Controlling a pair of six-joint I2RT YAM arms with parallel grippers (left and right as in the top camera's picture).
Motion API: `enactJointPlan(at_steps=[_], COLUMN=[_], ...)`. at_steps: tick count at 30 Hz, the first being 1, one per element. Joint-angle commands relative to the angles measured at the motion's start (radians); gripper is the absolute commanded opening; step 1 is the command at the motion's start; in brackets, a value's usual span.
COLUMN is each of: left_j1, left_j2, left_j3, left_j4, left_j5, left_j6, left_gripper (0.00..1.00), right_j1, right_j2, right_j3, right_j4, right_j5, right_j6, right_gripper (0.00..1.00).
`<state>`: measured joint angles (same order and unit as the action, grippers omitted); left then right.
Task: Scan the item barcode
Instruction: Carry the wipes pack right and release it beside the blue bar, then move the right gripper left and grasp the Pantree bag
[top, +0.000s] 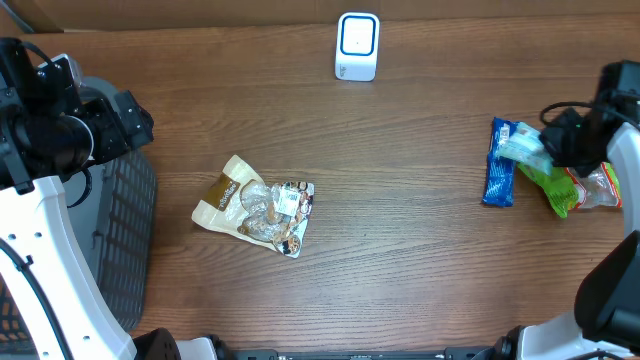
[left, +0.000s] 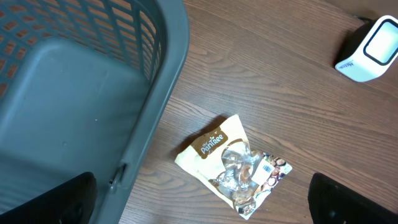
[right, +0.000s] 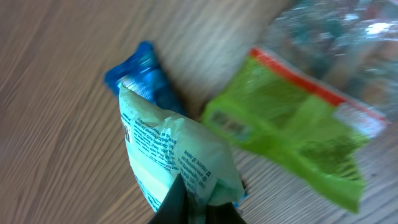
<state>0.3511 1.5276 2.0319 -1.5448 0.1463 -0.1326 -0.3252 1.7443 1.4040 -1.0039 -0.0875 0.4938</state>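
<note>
A white barcode scanner (top: 357, 46) stands at the table's far edge, also in the left wrist view's top right corner (left: 367, 50). At the right of the table my right gripper (top: 560, 140) is shut on a pale green printed packet (top: 522, 148). In the right wrist view the dark fingertips (right: 186, 202) pinch that packet's (right: 174, 155) lower end, and it hangs over a blue packet (right: 146, 81). My left gripper (left: 202, 202) is wide open and empty, hovering between the basket and a cream-and-brown snack bag (left: 233, 165).
A grey plastic basket (top: 125, 230) sits at the left edge. The snack bag (top: 255, 205) lies mid-table. Beside the right gripper lie the blue packet (top: 499, 165) and a bright green bag (top: 548, 185) with a clear middle (top: 600, 190).
</note>
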Motion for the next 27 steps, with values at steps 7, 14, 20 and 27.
enactJointPlan(at_steps=[7,14,20,27], left_j1=[-0.005,-0.005,-0.005,-0.005], left_j2=[-0.011,-0.011,-0.011,-0.011], left_j3=[0.017,0.017,0.017,0.017], left_j4=[0.001,0.001,0.001,0.002], left_j5=[0.008,0.008,0.008,0.008], left_j6=[-0.018,-0.018,-0.018,-0.018], left_gripper=[1.00,0.99,1.00,1.00], right_j1=[-0.024,0.035,0.233,0.544], right_j2=[0.025,0.013,0.018,0.103], right_j3=[0.012,0.084,0.107,0.100], right_j4=[0.002,-0.010,0.037,0.151], right_j5=[-0.033,-0.362,-0.523,-0.491], right_j6=[-0.056,-0.279,-0.342,-0.337], right_gripper=[0.79,0.77,0.81,0.88])
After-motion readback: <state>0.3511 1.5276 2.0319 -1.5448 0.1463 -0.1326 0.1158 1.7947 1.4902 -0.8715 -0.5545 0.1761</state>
